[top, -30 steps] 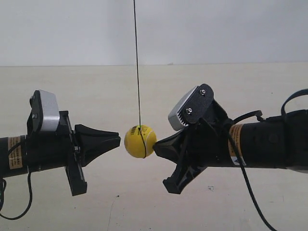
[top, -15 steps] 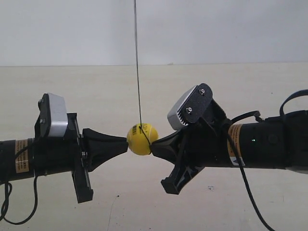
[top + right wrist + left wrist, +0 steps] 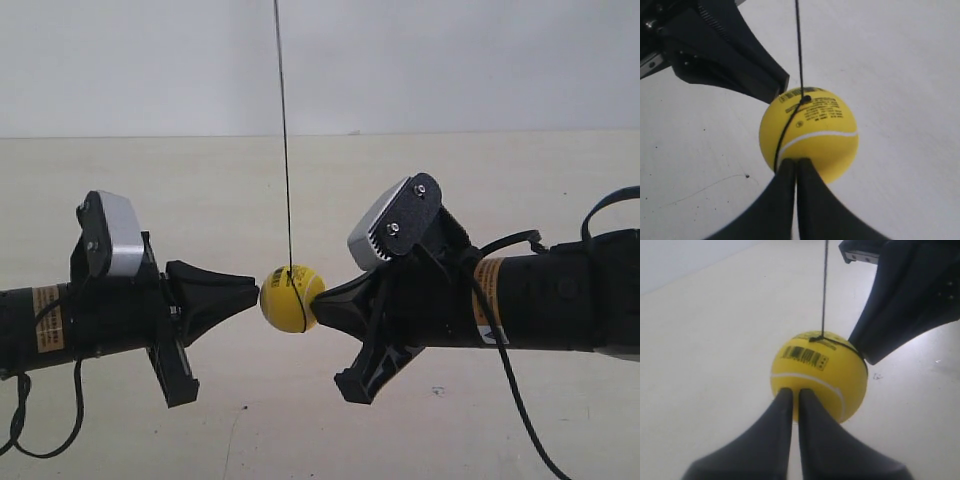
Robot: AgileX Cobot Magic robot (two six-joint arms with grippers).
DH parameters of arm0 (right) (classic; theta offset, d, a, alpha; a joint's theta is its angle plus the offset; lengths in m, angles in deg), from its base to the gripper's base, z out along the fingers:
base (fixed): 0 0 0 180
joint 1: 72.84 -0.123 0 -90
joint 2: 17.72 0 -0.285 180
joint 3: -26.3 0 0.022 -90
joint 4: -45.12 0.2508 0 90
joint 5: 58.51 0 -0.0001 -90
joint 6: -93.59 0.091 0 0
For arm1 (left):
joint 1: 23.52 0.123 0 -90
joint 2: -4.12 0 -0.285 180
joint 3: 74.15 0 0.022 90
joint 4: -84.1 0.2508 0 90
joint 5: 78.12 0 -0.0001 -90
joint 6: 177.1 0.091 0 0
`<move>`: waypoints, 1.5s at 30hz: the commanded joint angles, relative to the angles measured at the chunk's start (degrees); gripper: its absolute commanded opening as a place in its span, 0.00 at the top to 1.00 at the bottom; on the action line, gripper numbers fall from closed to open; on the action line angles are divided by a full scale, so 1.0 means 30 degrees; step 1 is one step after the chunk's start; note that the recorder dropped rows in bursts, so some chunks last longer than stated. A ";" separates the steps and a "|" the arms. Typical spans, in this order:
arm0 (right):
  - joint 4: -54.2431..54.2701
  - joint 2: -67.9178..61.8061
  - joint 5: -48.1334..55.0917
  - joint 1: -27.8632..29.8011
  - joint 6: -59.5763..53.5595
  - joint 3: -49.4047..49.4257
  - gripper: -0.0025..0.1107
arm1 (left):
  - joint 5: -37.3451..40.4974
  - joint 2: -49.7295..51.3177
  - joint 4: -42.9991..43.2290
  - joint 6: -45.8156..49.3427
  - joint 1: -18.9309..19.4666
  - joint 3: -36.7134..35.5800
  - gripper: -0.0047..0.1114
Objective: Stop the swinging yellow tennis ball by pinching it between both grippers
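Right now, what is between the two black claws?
The yellow tennis ball on its string. In the exterior view, the claw at the view's left is just short of it and the claw at the view's right touches it.

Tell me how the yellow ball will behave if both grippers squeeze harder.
The yellow tennis ball is round and between narrow shut tips of the left gripper and right gripper, so it may squirt sideways. Hanging from a thin string, it is probably light and would swing if released.

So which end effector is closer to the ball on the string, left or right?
The right, slightly. The left end effector has its shut tip just short of one side of the ball; the right end effector touches the opposite side.
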 commanded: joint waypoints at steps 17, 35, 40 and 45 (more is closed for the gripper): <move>0.0026 -0.0052 -0.0112 -0.0045 -0.0125 -0.0069 0.98 | -0.0746 -0.0141 0.0307 0.0148 -0.0116 -0.0008 0.92; 0.0026 -0.0001 -0.0079 -0.0045 -0.0118 -0.0069 0.98 | -0.0746 -0.0141 0.0266 -0.0185 -0.0116 -0.0008 0.92; 0.0026 0.1110 0.0741 -0.0045 0.0064 -0.0069 0.98 | -0.0489 -0.0462 0.0266 -0.0175 -0.0076 -0.0008 0.92; 0.0026 0.3212 0.2887 -0.0045 0.0257 -0.0069 0.98 | 0.0634 -0.1786 -0.0272 -0.0955 -0.0076 -0.0093 0.92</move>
